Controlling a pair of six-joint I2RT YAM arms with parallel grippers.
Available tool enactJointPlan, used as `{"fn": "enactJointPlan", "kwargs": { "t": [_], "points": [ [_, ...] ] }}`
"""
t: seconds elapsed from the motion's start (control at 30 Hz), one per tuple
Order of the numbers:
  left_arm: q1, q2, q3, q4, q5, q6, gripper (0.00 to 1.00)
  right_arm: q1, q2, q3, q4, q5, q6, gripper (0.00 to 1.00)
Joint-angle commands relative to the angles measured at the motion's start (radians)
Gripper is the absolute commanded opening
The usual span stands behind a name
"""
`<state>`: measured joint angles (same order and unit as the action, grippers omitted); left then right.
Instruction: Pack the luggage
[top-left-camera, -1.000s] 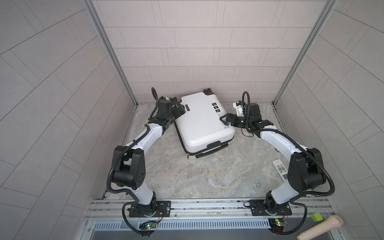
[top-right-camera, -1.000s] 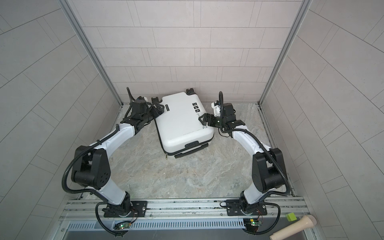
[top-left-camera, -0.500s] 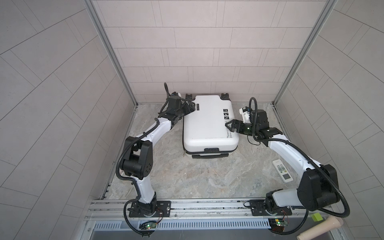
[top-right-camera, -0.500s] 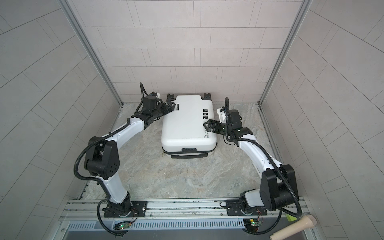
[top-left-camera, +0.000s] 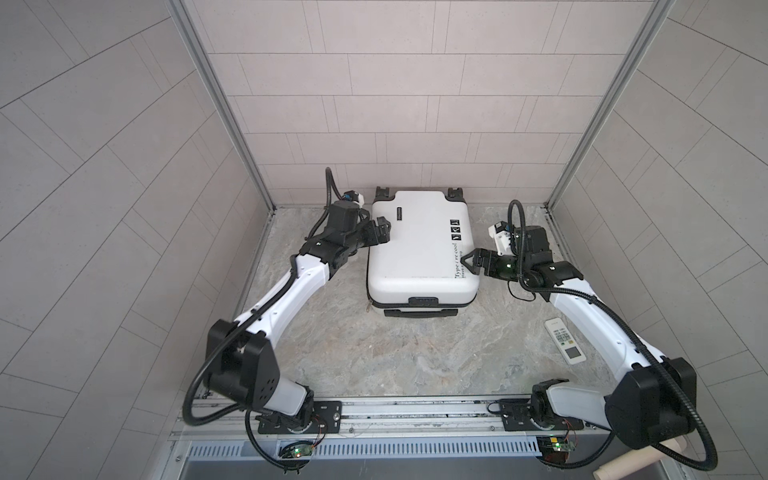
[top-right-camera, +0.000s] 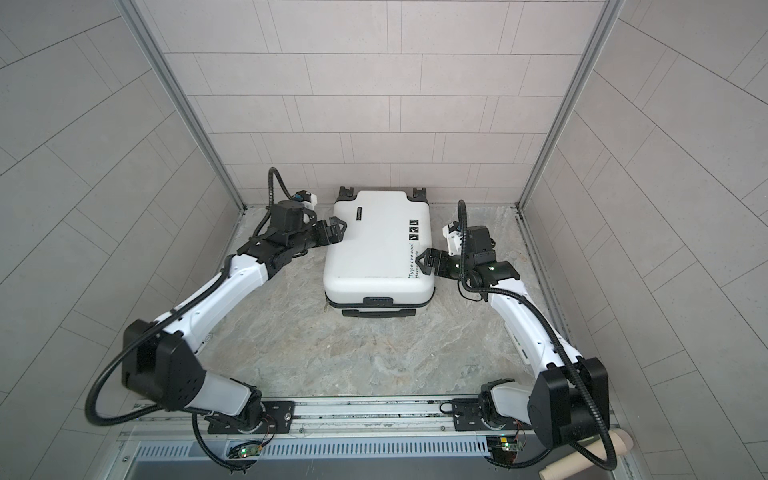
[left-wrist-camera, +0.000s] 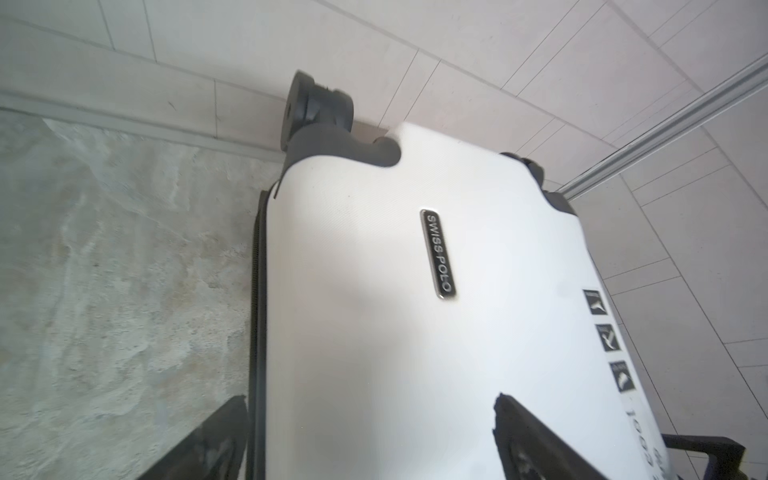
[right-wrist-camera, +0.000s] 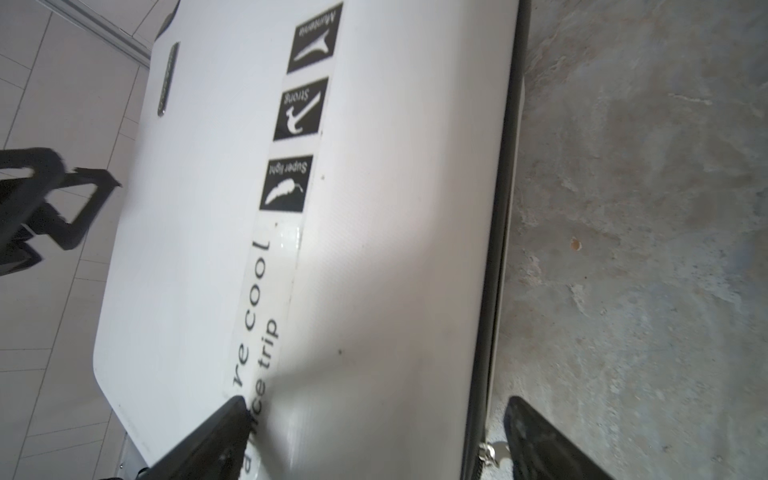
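Claws on both arms stand spread wide and hold nothing: the left claw (top-left-camera: 386, 232) sits at the left long side of a small white hard-shell suitcase (top-left-camera: 419, 249), and the right claw (top-left-camera: 467, 262) at its right long side. In the left wrist view one finger hangs over the white shell. The other is outside the black zipper band (left-wrist-camera: 255, 311), over the grey marbled table (top-left-camera: 395, 357). Whether either finger touches the shell cannot be told. The right wrist view shows the right claw straddling its edge the same way. One finger is over the black printed lettering (right-wrist-camera: 255, 291) and the other is past the zipper band, above bare table.

The suitcase lies flat with its lid up at the middle of the table's far edge. Its black wheels (top-left-camera: 382, 193) are against the tiled back wall (top-left-camera: 415, 124), and its black handle (top-left-camera: 422, 300) faces the near edge. Three square black stickers (right-wrist-camera: 297, 110) run in a row above the lettering along the shell's right side. A white remote control (top-left-camera: 565, 340) lies near the table's right edge, well apart from the suitcase.
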<state>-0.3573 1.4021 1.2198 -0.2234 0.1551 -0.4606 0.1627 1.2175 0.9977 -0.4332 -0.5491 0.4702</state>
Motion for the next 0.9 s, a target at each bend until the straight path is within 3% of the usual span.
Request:
{"fn": "enactJointPlan", "kwargs": {
  "t": [0.0, 0.23, 0.47, 0.6, 0.67, 0.8, 0.87],
  "points": [
    [0.003, -0.147, -0.112, -0.035, -0.063, 0.072, 1.00, 0.000, -0.066, -0.036, -0.098, 0.024, -0.057, 0.97],
    [0.003, -0.390, -0.293, -0.022, -0.100, 0.064, 1.00, 0.008, -0.179, -0.139, -0.123, 0.013, -0.083, 0.99],
    [0.004, -0.431, -0.268, -0.142, -0.131, -0.049, 1.00, 0.055, -0.220, -0.188, -0.115, -0.002, -0.082, 0.99],
    [0.004, -0.479, -0.289, -0.129, -0.154, 0.004, 1.00, 0.111, -0.236, -0.198, -0.122, 0.030, -0.089, 0.99],
    [0.006, -0.505, -0.324, -0.089, -0.094, 0.046, 1.00, 0.138, -0.236, -0.201, -0.124, 0.052, -0.090, 0.99],
    [0.005, -0.505, -0.367, -0.117, -0.084, -0.010, 1.00, 0.162, -0.225, -0.213, -0.113, 0.071, -0.081, 0.99],
    [0.005, -0.494, -0.376, -0.140, 0.033, 0.047, 0.88, 0.164, -0.216, -0.216, -0.107, 0.082, -0.076, 0.99]
  ]
}}
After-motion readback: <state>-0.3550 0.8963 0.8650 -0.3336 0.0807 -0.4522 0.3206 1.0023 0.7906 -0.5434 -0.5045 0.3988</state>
